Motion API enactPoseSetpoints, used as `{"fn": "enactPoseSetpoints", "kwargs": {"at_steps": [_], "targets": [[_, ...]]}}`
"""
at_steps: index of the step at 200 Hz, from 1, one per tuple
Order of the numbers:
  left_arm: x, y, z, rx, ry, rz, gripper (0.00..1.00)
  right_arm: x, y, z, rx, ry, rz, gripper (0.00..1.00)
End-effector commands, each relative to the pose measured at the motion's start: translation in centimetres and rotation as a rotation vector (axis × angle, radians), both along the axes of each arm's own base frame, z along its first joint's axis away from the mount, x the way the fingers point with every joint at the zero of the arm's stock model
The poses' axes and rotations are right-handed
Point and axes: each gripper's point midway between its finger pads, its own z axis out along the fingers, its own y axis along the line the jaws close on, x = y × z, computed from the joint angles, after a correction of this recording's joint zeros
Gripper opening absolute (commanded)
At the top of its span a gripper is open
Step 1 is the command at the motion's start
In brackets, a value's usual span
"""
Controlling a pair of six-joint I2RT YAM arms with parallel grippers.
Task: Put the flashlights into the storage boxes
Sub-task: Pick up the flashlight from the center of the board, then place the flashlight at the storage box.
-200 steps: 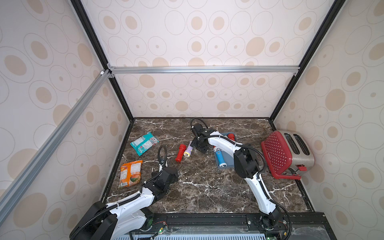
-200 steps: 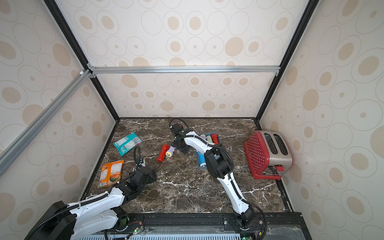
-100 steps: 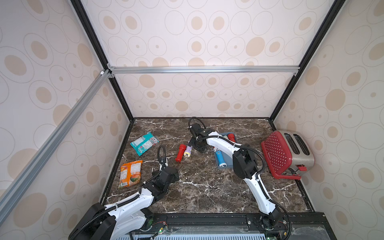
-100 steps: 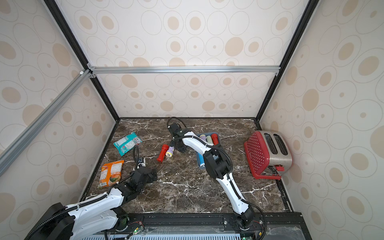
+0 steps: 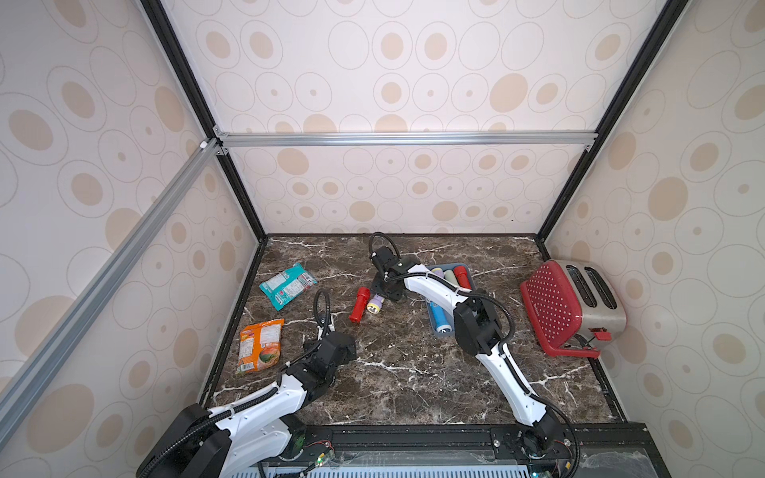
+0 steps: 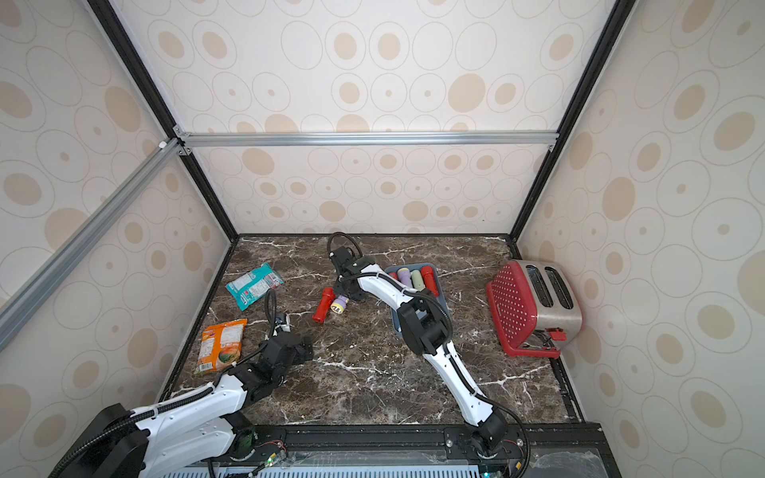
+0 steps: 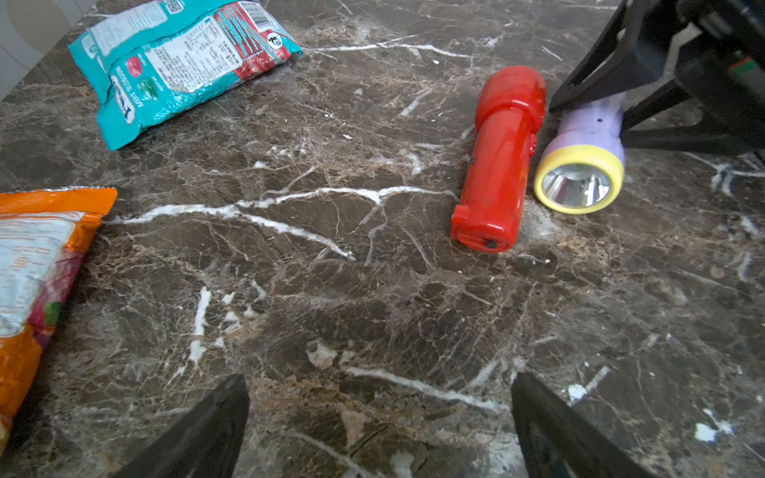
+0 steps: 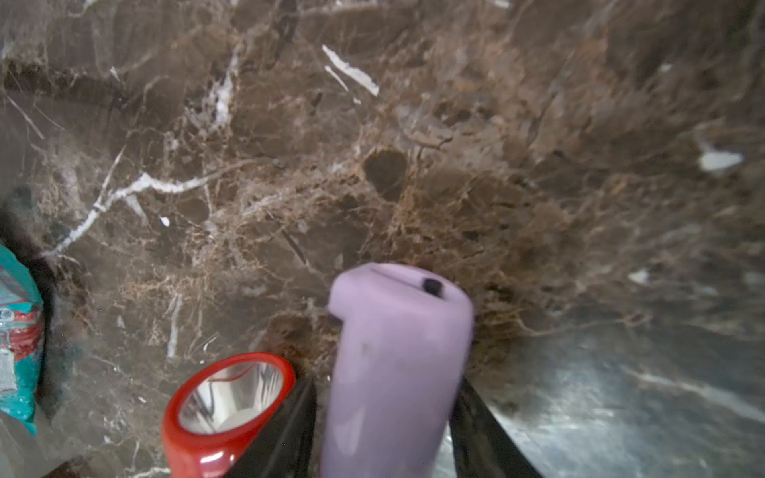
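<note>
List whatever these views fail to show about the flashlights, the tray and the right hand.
Inside the tray: in both top views the right arm covers its middle, so the number of flashlights there is unsettled.
Grip of the right hand: in the right wrist view its fingers flank the lilac flashlight, but blur and the frame edge hide whether they press it.
Body of the red flashlight: cut off by that view's edge.
</note>
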Motion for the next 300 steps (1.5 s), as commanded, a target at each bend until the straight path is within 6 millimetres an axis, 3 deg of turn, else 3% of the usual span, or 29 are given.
{"fn": "enactPoseSetpoints", "kwargs": {"at_steps": [1,45,88,109,134,163,190,206,261,300], "targets": [[0.1,0.0,0.3,0.009,-0.013,-0.001,0.99,-1.0,-1.3,-1.9,-0.081,0.041,0.028,0.43],[0.1,0.1,0.2,0.014,-0.007,0.001,0.99,-1.0,-2.2,-0.2,-0.112,0.018,0.073,0.25],[0.1,0.0,0.1,0.013,-0.008,-0.002,0.99,-1.8,-3.1,5.7,-0.094,-0.05,0.199,0.22],[0.2,-0.2,-0.1,0.015,0.001,-0.009,0.99,-2.6,-5.9,9.2,-0.127,-0.116,0.242,0.19],[0.1,-0.4,-0.5,0.02,0.024,-0.015,0.99,-3.7,-11.5,12.4,-0.172,-0.209,0.257,0.19],[0.3,-0.8,-0.6,0.023,0.041,-0.033,0.99,-5.4,-19.6,11.6,-0.227,-0.208,0.231,0.18],[0.3,-1.0,-0.6,0.014,0.035,-0.041,0.99,-6.9,-23.7,9.4,-0.181,-0.159,0.223,0.17],[0.3,-0.9,-0.5,0.012,0.03,-0.04,0.99,-7.2,-24.3,8.4,-0.138,-0.137,0.22,0.17],[0.2,-0.8,-0.6,0.014,0.036,-0.032,0.99,-7.1,-23.2,4.7,-0.111,-0.064,0.28,0.17],[0.1,-0.7,-0.4,0.011,0.031,-0.029,0.99,-6.4,-23.0,4.0,-0.119,-0.062,0.289,0.17]]}}
